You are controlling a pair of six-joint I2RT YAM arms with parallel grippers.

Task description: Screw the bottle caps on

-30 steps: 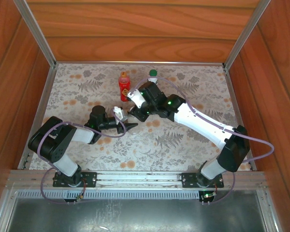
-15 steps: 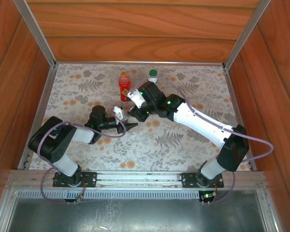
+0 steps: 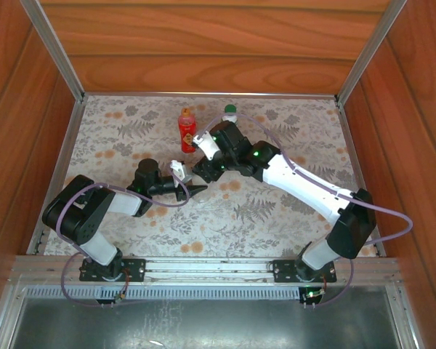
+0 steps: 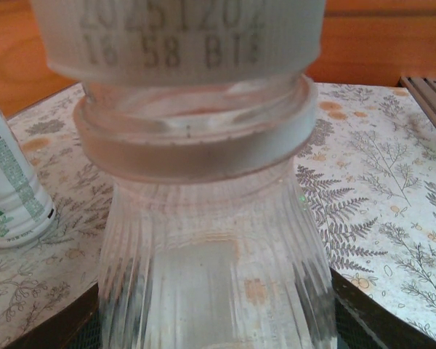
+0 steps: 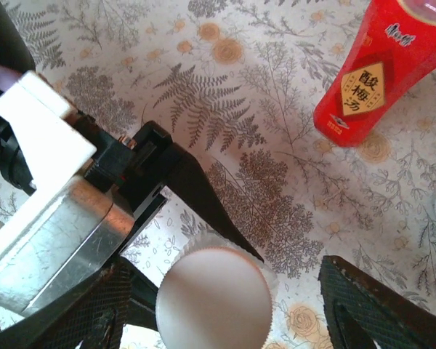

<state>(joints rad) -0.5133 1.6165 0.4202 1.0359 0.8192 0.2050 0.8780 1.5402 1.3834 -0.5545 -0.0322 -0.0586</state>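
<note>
Right gripper (image 3: 202,173) just opened off the white cap (image 5: 212,299), left gripper (image 3: 191,190) clamped on the short clear bottle (image 4: 218,276); cap looks seated, this bottle likely done.

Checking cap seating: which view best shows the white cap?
Left wrist: the white cap is side-on, close, above the neck ring of the short clear bottle. Right wrist looks down on its round top; top external leaves it too small to judge.

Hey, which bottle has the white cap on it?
The short clear bottle in the left gripper; the red bottle wears an orange cap, the labelled bottle a green cap.
</note>
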